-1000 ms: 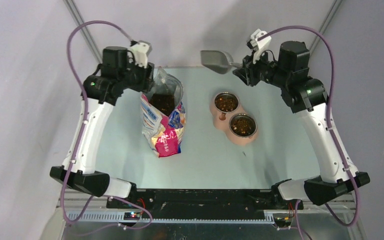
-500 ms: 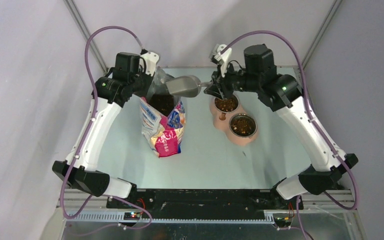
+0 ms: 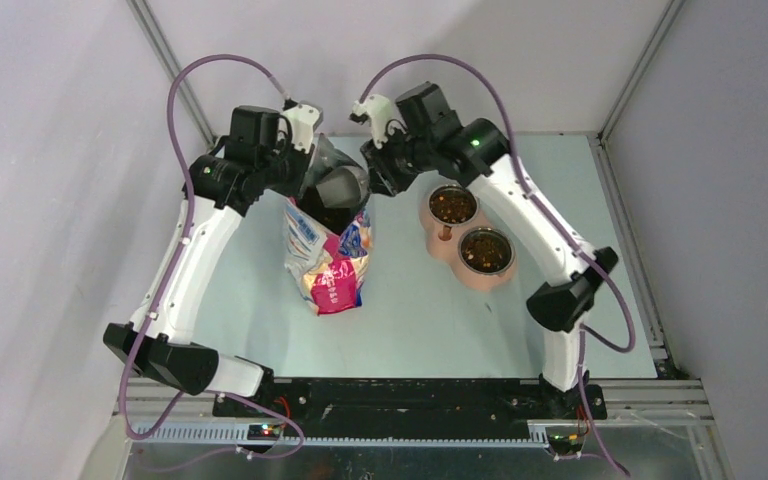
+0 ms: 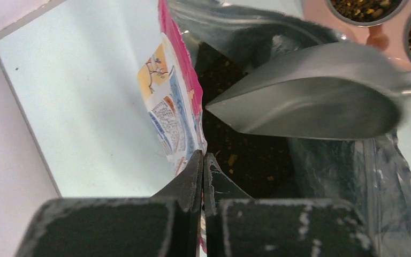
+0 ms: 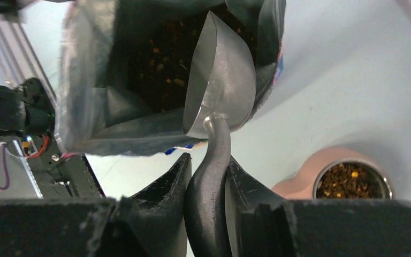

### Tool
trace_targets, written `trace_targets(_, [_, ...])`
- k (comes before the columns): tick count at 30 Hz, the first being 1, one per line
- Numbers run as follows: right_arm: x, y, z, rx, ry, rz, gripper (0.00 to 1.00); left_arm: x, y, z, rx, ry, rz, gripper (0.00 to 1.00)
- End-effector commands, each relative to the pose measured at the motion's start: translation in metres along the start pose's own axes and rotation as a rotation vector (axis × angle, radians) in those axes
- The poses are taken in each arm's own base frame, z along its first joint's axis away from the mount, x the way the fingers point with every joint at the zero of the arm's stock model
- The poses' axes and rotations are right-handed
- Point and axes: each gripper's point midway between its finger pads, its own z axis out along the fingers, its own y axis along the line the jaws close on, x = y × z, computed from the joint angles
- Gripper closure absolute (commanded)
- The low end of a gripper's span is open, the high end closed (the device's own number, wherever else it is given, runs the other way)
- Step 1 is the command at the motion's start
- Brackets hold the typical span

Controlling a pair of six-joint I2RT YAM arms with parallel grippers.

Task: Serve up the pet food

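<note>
Dark brown pet food [image 4: 246,160] lies deep inside the open printed bag [image 3: 328,250], which stands left of centre. My left gripper [image 4: 203,158] is shut on the bag's pink upper edge and holds the mouth open. The grey metal scoop [image 4: 310,107] hangs empty, tilted mouth-down over the opening, just above the kibble [image 5: 155,59]. My right gripper [image 5: 207,163] is shut on the scoop's grey metal handle. More pet food [image 3: 453,206] fills both steel cups of the pink double bowl [image 3: 443,232].
The double bowl stands right of the bag, under the right forearm. The two wrists [image 3: 360,160] sit close together above the bag's mouth. Grey walls and frame rails close in the table's back and sides.
The right arm swung left, carrying the scoop from the back right, past the bowls, to the bag's mouth. The left gripper closed on the bag's edge.
</note>
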Motion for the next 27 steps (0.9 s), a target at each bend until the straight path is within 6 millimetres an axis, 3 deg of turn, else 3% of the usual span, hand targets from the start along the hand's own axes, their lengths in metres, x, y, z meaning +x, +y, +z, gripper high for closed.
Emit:
trace_targets(1, [0.026,-0.007,0.013,0.094,0.149,0.052,1.0,-0.038,-0.032,-0.027,0.115,-0.153,-0.011,1.0])
trace_targets(5, [0.04,-0.006,0.028,0.119,0.222,0.02,1.0,-0.037,-0.043,-0.026,0.148,-0.148,0.021,1.0])
trace_targets(14, [0.081,-0.01,0.06,0.139,0.365,0.096,1.0,-0.036,-0.044,-0.024,0.138,-0.142,0.006,1.0])
trace_targets(21, [0.129,-0.012,0.091,0.123,0.519,0.113,1.0,-0.037,-0.044,-0.024,0.137,-0.14,0.01,0.99])
trace_targets(24, [0.138,-0.011,0.102,0.115,0.547,0.071,1.0,-0.032,-0.039,-0.028,0.114,-0.127,0.028,0.79])
trace_targets(27, [0.149,-0.005,0.11,0.087,0.583,0.062,1.0,-0.021,-0.033,-0.037,0.078,-0.121,0.048,0.67])
